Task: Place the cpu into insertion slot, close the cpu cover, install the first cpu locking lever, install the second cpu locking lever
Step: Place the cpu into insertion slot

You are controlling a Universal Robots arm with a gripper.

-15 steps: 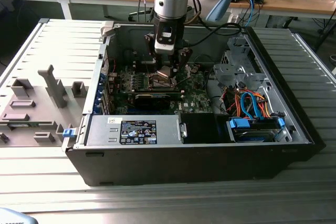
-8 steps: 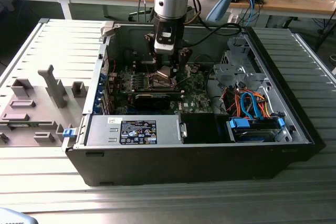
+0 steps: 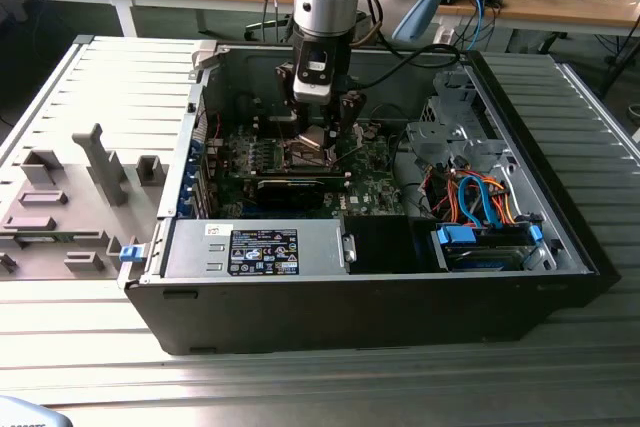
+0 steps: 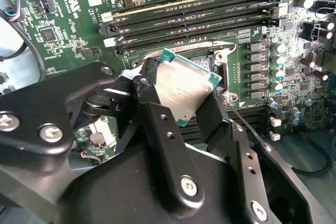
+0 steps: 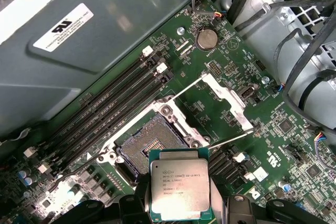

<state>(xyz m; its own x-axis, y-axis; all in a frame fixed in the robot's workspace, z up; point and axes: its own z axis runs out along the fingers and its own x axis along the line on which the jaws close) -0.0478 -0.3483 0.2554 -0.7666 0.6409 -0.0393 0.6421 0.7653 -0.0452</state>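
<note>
In both wrist views my gripper (image 4: 181, 102) is shut on the cpu (image 4: 184, 86), a flat square chip with a dull silver top and green edge, pinched between two black fingers (image 4: 148, 98). In the first wrist view the cpu (image 5: 179, 190) hangs just over one edge of the insertion slot (image 5: 148, 144), which lies uncovered with its dark pin field showing. The cpu cover (image 5: 227, 99), a silver frame, stands swung back beside the slot. Two thin metal levers (image 5: 185, 87) stick out, unlatched. In the exterior view the gripper (image 3: 318, 135) is low inside the computer case, above the green board.
Black memory slots (image 5: 107, 111) run along one side of the slot and a coin battery (image 5: 206, 39) sits beyond the cover. A labelled black-and-silver box (image 3: 262, 250) and bundled coloured cables (image 3: 480, 197) fill the case's front and the exterior view's right. A grey fixture tray (image 3: 60, 207) lies outside.
</note>
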